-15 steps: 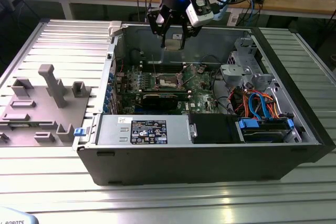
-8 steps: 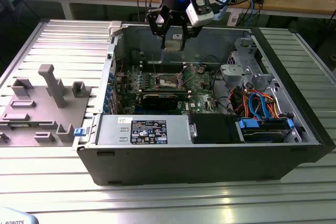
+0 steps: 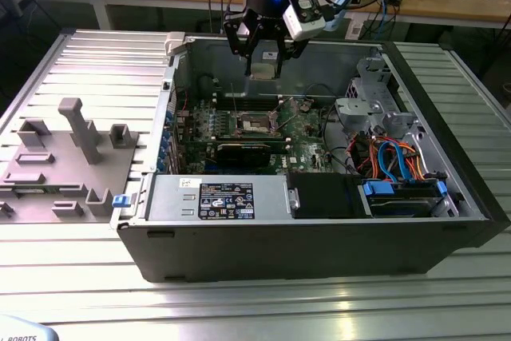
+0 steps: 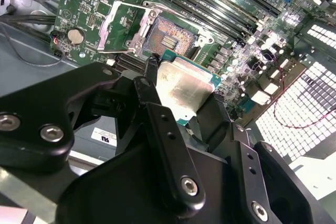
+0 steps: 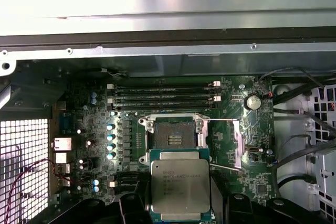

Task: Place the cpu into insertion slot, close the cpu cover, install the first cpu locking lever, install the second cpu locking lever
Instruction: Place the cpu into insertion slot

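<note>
Silver-grey square cpu [image 5: 180, 187] was clamped in the black tool [image 3: 264, 66], exterior view's upper centre; dark-centred insertion slot [image 5: 173, 137] was empty, silver cpu cover [image 5: 237, 142] open; no step complete.

Exterior view far; wrist views over insertion slot [image 5: 173, 139]

surface: ribbed metal table [image 3: 239, 309] | on it: open computer case [image 3: 319, 247], grey fixture block [image 3: 48, 187]
</note>
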